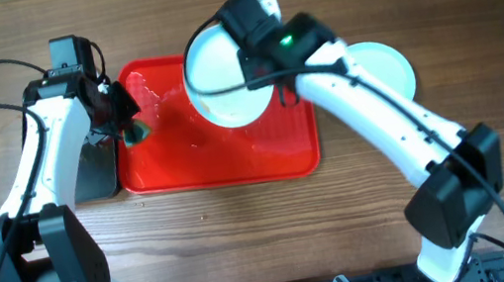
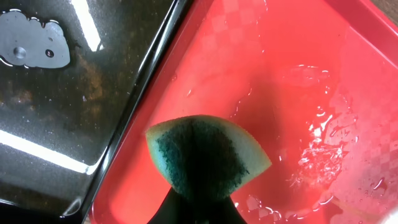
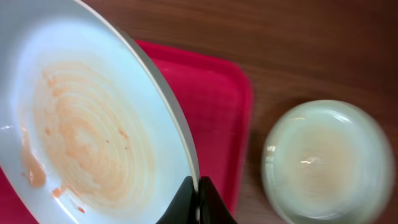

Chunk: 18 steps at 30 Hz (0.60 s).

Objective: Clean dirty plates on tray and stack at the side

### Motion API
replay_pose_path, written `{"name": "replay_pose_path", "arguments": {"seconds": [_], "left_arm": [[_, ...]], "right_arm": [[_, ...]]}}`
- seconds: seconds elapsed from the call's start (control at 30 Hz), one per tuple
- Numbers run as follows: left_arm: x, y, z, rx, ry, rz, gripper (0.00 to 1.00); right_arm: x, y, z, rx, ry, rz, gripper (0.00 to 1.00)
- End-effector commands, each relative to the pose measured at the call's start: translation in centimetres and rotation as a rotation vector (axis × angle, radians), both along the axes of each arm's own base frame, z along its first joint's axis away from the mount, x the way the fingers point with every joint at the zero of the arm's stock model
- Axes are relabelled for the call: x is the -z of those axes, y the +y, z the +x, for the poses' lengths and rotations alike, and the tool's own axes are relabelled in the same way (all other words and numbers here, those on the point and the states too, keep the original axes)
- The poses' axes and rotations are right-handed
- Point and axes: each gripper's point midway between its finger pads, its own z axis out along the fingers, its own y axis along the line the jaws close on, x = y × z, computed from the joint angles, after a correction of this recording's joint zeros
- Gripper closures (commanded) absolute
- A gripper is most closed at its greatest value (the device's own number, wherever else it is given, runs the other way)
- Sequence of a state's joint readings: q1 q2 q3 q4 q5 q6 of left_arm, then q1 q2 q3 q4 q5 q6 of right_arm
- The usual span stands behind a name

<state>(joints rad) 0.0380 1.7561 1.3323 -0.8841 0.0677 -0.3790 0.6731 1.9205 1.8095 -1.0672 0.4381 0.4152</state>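
The right jaws are pinching the rim of the round white orange-smeared plate (image 3: 93, 124) above the glossy red rectangular plastic tray (image 1: 235, 163); stiff, probably slick and breakable, it is needing a firm edge grip; the left jaws are clamping a green sponge (image 2: 205, 155).

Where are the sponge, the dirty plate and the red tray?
sponge (image 2: 205, 155), left wrist view, its dark green scrubbing face.
dirty plate (image 3: 93, 137), right wrist view, its smeared inner face.
red tray (image 1: 225, 160), overhead view, its bare floor.
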Motion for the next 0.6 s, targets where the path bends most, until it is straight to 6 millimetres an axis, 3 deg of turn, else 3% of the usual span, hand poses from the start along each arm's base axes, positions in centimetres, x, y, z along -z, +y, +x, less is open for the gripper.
{"name": "replay_pose_path", "arguments": {"seconds": [0.0,0.13,0.3,0.57], "left_arm": [[0.5,0.4,-0.1,0.007,0.011,0.021,0.96],[0.5,0.4,0.0,0.007,0.008,0.021,0.96],[0.5,0.4,0.0,0.003,0.008,0.019,0.96],[0.5,0.4,0.0,0.0,0.008,0.018,0.96]], "right_arm": [[-4.1,-2.2,0.0,0.157,-0.292,-0.279,0.96],[-6.8,-0.7,-2.0,0.146,-0.48,-0.438,0.96],[-9.8,1.6,-4.0,0.12,-0.651,-0.513,0.96],[-10.6,2.1,-4.5,0.116,-0.693,-0.529,0.96]]}}
